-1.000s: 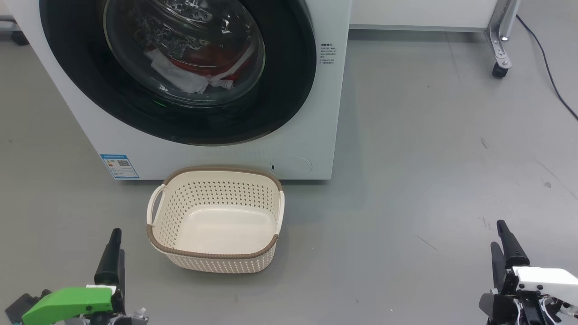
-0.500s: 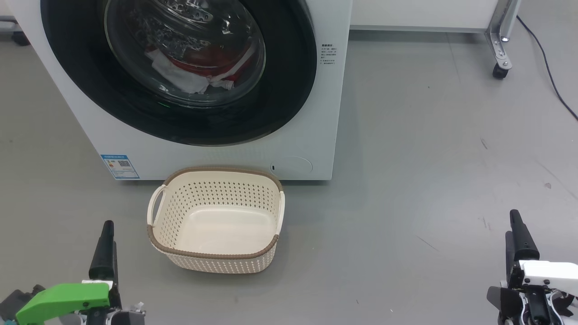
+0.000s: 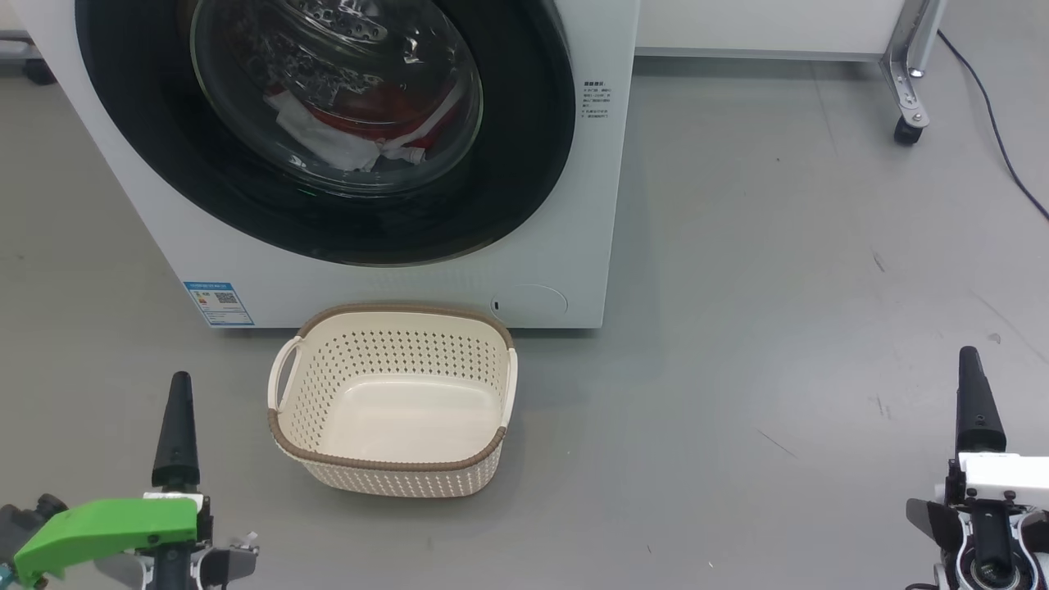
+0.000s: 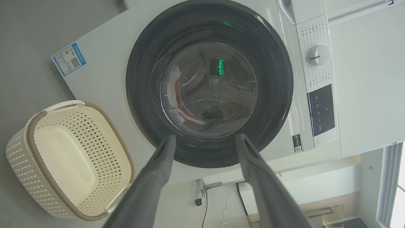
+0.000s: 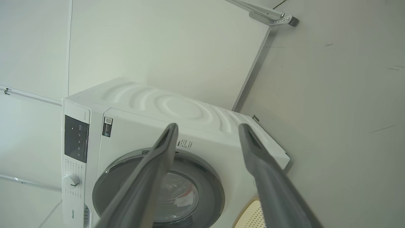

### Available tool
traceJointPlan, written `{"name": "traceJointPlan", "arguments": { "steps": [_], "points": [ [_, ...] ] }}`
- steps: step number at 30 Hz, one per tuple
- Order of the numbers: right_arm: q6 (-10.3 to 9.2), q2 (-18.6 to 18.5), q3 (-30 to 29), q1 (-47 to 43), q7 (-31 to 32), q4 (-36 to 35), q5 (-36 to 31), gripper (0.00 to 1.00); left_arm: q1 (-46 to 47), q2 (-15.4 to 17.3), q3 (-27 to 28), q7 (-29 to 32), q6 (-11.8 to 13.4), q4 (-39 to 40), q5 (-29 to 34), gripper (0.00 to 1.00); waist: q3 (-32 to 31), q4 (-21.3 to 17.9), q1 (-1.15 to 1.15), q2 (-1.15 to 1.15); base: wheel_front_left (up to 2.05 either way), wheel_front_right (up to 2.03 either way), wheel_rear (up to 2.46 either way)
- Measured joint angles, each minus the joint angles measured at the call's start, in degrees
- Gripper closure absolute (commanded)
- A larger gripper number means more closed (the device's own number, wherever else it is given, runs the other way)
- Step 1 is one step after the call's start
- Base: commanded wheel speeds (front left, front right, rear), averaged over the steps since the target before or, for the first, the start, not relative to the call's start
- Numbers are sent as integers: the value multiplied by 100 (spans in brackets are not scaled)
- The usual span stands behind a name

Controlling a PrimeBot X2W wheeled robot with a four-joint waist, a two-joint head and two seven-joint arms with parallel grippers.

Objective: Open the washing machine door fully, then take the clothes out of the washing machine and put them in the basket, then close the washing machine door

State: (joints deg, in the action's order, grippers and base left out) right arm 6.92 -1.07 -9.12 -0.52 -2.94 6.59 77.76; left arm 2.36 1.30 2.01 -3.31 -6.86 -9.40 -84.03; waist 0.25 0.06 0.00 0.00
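two dark fingers of the left gripper [image 4: 205,136] were seen spread wide in the left wrist view, gripping no object. in the head view this gripper was placed at the lower left, above the grey floor [image 3: 778,287] and well apart from the basket [image 3: 393,324]. a small blue label [image 3: 217,303] was seen on the lower left corner of the washing machine [image 3: 565,205]. the cream basket was set upright on the floor, just in front of the machine and below its door, with its brown rim near the white front panel and its bare bottom exposed. the washing machine door [image 3: 508,164] was shut flush against the machine, its black rim unbroken all round. behind the bulging glass the clothes [image 3: 361,115] were seen lying low in the steel drum, red fabric with white parts. further right, a metal leg on a caster [image 3: 905,90] and a dark cable [image 3: 992,115] were seen on the floor. at the lower right the right gripper [image 5: 208,126] was held well apart from the machine, its fingers likewise parted wide, with no object held.
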Motion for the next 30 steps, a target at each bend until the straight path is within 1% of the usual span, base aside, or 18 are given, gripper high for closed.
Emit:
{"name": "traceJointPlan", "arguments": {
  "steps": [5,10,20,30],
  "points": [
    [0,-35,-15,1,-115,-231,-322,0,3,1,-10,-107,0,189,168,0,-2,10,0,0,0,0,0],
    [1,-149,46,1,-202,-442,-787,0,8,4,-91,-214,0,364,563,0,3,29,0,0,0,0,0],
    [1,-221,130,-9,-402,-710,-1671,0,10,10,-348,-392,-1,606,1759,0,22,74,0,0,0,0,0],
    [2,-322,290,-132,-600,-887,-2758,0,10,18,-609,-589,-2,756,3022,0,44,88,0,0,0,0,0]
  ]
}}
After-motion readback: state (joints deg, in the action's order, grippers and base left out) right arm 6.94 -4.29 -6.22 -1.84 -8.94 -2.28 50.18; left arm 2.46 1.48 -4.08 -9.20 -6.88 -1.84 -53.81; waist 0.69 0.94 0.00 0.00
